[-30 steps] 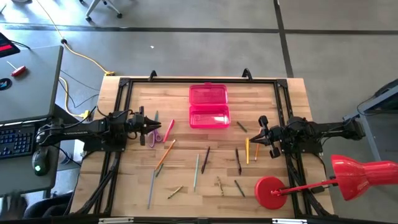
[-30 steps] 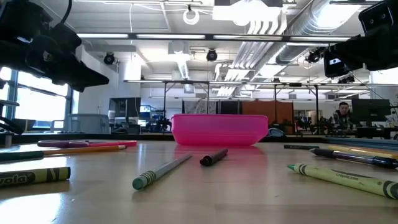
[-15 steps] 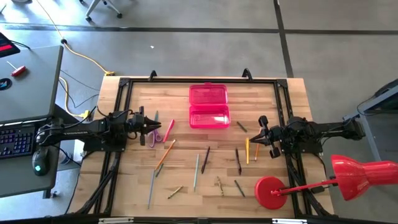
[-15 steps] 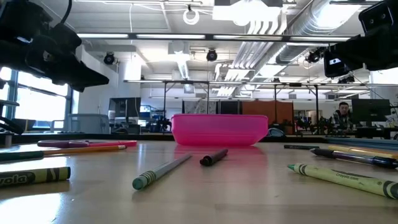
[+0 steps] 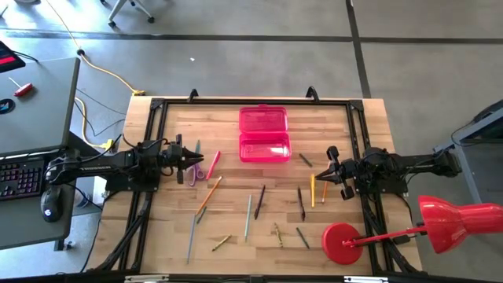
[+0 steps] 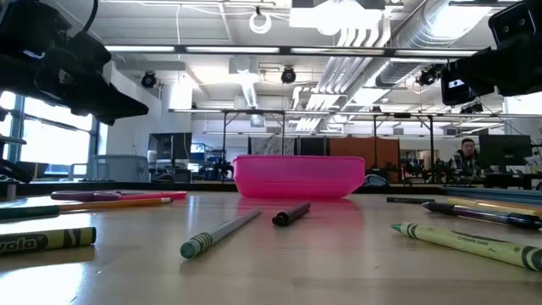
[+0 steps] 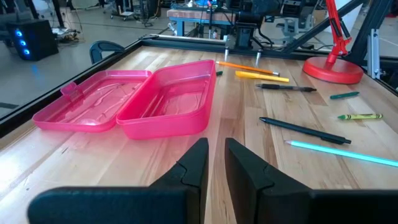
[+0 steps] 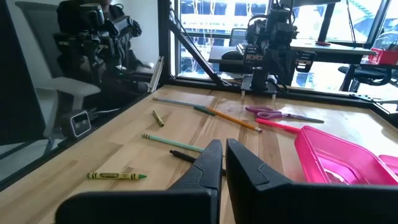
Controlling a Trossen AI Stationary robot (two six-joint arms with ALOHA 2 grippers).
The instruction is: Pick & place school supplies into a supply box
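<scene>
Open pink box (image 5: 264, 134) empty; supplies (image 5: 248, 217) scattered on table (image 5: 338, 118).

From overhead, you look straight down on the whole wooden slatted table (image 5: 236, 228). At tabletop height, you look level across it into the room, with the translucent pink plastic case (image 6: 298, 177) dead centre. The left wrist camera faces the right side, close over the same open case (image 7: 165, 99), a red round-based lamp (image 7: 333, 65) beyond. The right wrist camera faces back toward the left arm; both wrist views share the case (image 8: 339, 155).
</scene>
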